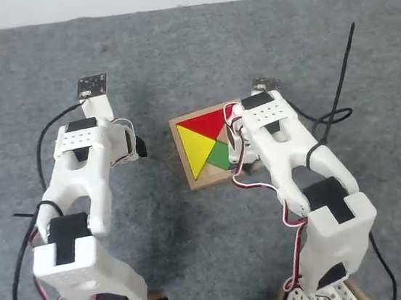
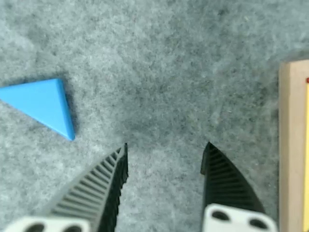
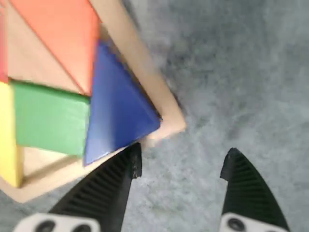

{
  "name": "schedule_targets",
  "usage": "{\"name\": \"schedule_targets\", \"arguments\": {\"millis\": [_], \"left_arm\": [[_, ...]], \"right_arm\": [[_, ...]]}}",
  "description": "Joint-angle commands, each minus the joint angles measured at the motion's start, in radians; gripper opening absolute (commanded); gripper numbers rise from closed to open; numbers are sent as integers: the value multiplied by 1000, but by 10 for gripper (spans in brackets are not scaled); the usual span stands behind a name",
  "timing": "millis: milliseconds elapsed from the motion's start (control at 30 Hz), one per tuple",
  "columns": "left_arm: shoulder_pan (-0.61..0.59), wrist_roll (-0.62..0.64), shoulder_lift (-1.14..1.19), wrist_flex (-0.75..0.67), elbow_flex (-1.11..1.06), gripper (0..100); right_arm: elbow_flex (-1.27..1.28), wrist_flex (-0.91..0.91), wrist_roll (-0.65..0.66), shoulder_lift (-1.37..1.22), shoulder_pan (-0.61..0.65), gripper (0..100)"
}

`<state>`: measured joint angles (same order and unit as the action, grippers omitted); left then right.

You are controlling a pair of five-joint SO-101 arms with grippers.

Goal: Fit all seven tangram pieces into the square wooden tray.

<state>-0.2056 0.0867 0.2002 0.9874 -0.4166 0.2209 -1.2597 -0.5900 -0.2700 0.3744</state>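
Note:
The square wooden tray [image 1: 186,168] lies between the two arms, holding a red triangle [image 1: 206,124], a yellow triangle [image 1: 196,149] and a green square [image 1: 220,155]. In the right wrist view an orange triangle [image 3: 63,34] and the green square [image 3: 50,118] sit inside the tray. A dark blue triangle [image 3: 118,111] rests partly over the rim [image 3: 133,53] at a corner. My right gripper [image 3: 183,152] is open just outside that corner, one finger close to the blue triangle. My left gripper [image 2: 166,145] is open above bare carpet, between a light blue triangle [image 2: 43,104] and the tray's edge [image 2: 292,145].
Grey carpet covers the whole table. The right arm [image 1: 289,154] hangs over the tray's right side, and the left arm [image 1: 86,171] stands left of it. Black cables trail from both arms.

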Motion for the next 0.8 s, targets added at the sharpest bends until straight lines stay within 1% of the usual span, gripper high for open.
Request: {"name": "schedule_targets", "arguments": {"millis": [0,233,333,433,533,567,633,700,767], "left_arm": [[8,-8,-15,-14,5,249],[3,-8,-17,-14,5,249],[-31,-6,-26,-12,28,248],[-66,3,-91,-9,51,248],[-29,-3,-163,26,41,249],[-3,-3,-178,48,38,249],[34,-5,-193,94,39,249],[41,-2,-198,100,41,249],[28,-2,-196,100,44,249]], "right_arm": [[-32,28,17,5,-10,266],[-91,28,17,18,-10,266],[-80,31,17,79,-31,266],[-14,61,17,193,-70,266],[127,150,20,314,-104,266],[186,183,35,349,-111,266],[299,259,120,410,-128,266],[410,340,209,470,-154,266],[511,420,258,530,-185,266]]}}
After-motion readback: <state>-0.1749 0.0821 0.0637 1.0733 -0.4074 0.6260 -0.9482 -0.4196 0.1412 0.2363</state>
